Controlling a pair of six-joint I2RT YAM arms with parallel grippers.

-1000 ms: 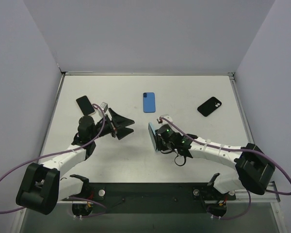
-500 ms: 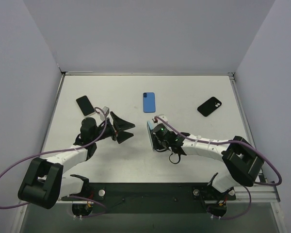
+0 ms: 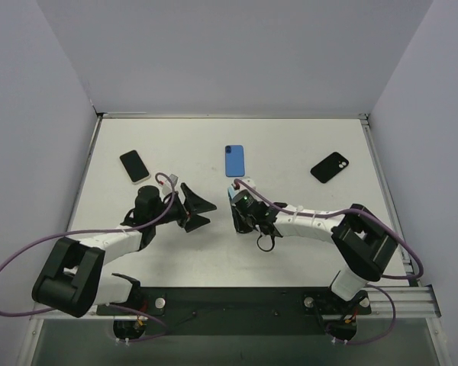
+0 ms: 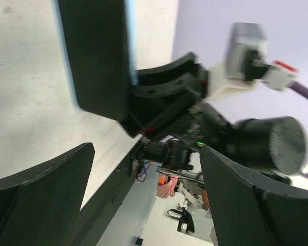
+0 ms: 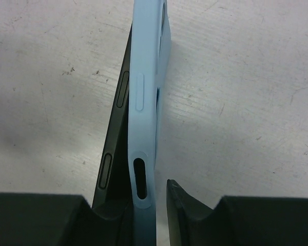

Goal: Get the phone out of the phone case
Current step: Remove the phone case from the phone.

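Phone, dark, stands on edge, partly free of its light-blue phone case. The right gripper pinches both narrowly. The left gripper is spread wide and holds nothing.

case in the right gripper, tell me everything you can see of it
The case is pale blue, matte and rubbery-looking, seen edge-on: a raised button strip and an oval slot. The right gripper pinches it on edge over the table, together with the dark phone, whose buttoned side lies bare outside the lip.
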